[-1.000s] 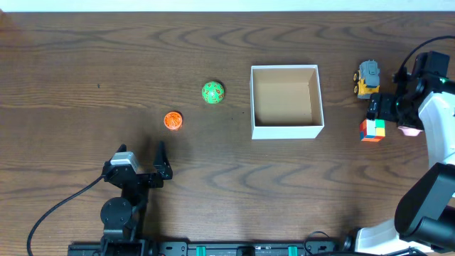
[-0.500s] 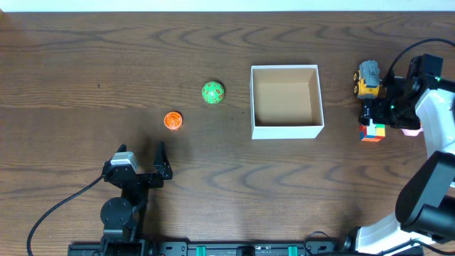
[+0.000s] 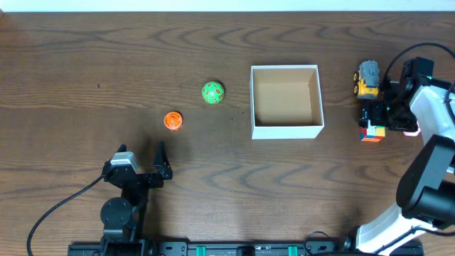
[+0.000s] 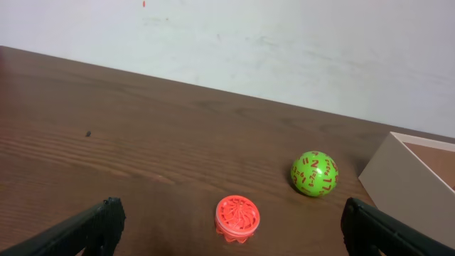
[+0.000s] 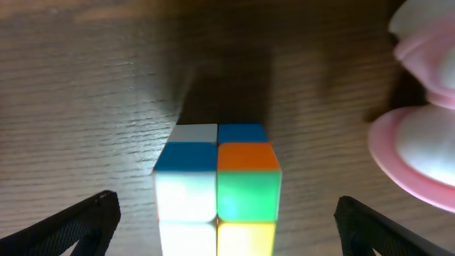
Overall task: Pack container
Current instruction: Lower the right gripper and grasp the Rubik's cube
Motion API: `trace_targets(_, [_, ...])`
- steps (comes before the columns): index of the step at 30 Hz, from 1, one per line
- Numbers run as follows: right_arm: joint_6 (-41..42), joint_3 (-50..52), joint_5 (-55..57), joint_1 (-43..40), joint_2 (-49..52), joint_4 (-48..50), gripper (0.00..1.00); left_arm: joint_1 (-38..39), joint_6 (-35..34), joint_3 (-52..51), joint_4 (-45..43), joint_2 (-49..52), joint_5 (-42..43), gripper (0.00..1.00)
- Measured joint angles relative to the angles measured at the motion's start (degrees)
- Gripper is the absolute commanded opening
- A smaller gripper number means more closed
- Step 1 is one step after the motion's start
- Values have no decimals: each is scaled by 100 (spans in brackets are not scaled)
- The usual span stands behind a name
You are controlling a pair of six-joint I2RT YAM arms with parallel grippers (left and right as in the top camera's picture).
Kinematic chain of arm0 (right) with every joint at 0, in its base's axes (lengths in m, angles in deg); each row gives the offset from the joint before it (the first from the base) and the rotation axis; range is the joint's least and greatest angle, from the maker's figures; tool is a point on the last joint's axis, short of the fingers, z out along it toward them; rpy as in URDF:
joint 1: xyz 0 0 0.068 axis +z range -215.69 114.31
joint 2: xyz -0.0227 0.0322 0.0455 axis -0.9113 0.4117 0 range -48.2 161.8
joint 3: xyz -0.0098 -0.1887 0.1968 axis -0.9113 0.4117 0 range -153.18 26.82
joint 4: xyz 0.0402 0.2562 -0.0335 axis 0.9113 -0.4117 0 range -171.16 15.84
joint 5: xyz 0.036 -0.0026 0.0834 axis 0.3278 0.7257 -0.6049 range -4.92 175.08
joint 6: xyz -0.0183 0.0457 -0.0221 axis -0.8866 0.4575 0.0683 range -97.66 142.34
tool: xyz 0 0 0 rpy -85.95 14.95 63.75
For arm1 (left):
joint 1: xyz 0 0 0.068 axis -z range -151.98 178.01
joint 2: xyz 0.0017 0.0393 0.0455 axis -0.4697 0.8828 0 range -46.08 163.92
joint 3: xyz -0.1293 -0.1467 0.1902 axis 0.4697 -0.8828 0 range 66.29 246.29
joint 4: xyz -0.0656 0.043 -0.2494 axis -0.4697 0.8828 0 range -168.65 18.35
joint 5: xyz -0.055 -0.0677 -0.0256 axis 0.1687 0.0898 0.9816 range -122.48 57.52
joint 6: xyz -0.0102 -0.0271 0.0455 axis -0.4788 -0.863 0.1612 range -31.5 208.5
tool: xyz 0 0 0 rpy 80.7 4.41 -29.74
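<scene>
We see a dark brown wooden table [image 3: 71, 57] from above. The container [image 3: 288, 130] is a white square box, brown inside, and it sits right of the middle of the table with nothing in it. To its left, a little way off, is a green ball [image 3: 212, 92] with red marks on it. Further left and a bit nearer to us is a small orange-red round toy [image 3: 173, 121] with a wavy edge. The ball and the round toy do not touch each other or the box. To the right of the box stands a yellow and grey toy truck [image 3: 367, 78]. Just below the truck is a colour cube [image 3: 373, 131] with blue, orange, green, white and yellow squares. The right gripper [image 3: 375, 117] is over this cube. Its jaws are wide open, one finger on each side of the cube, and they do not touch it or hold anything. Next to the cube, on its right side, we see something pink and round [image 5: 423, 153], but we cannot tell what it is. The left gripper [image 3: 141, 153] is at the near left part of the table, well away from the box. Its jaws are wide open too and hold nothing. From its own camera, the round toy and the ball lie ahead of it.
</scene>
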Motion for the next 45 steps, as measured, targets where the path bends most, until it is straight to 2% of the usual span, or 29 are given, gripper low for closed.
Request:
trace_targets(7, [85,0,17,0,249,13,99,0,0,0,-2,0,0,98])
trace_targets(10, [101,0,20,0,251,37,90,0,0,0,-2,0,0,98])
trace_targets(16, [190,0,35,0,251,42,83,0,0,0,-2,0,0,98])
trace_targets(23, [247,0,37,0,251,42,85,0,0,0,-2,0,0,98])
trace_targets(30, [264,15,37,0,251,92,80,0,0,0,0,0,0,98])
trace_targets(35, [271,50,39,0,251,114,68,0,0,0,-2,0,0,98])
trace_targets(45, [286,72,39,0,251,116,59,0,0,0,-2,0,0,98])
